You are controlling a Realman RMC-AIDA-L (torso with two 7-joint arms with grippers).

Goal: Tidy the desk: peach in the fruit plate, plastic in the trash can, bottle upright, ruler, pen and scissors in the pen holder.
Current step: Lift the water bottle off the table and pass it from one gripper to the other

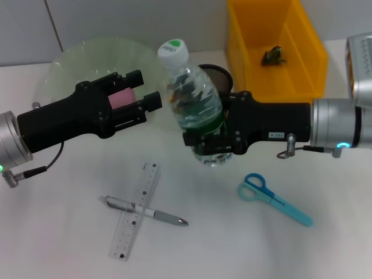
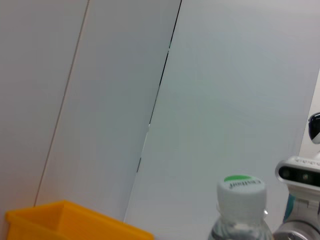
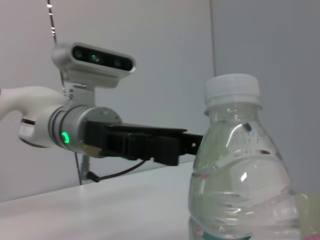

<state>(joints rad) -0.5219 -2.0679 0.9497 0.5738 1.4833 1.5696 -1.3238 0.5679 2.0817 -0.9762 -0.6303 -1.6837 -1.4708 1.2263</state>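
My right gripper [image 1: 204, 125] is shut on the clear bottle [image 1: 193, 96], holding it upright with its white and green cap on top; the bottle also fills the right wrist view [image 3: 235, 175], and its cap [image 2: 240, 192] shows in the left wrist view. My left gripper [image 1: 145, 88] hovers over the glass fruit plate [image 1: 75, 61], shut on the pink peach [image 1: 121, 97]. A clear ruler [image 1: 135, 210] and a silver pen [image 1: 148, 211] lie crossed on the desk near the front. Blue scissors [image 1: 273, 198] lie to the right. The black mesh pen holder [image 1: 218, 75] stands behind the bottle.
The yellow trash can [image 1: 308, 49] stands at the back right with a dark scrap of plastic [image 1: 272, 55] inside; its corner [image 2: 65, 220] shows in the left wrist view. The left arm [image 3: 125, 140] reaches in beside the bottle in the right wrist view.
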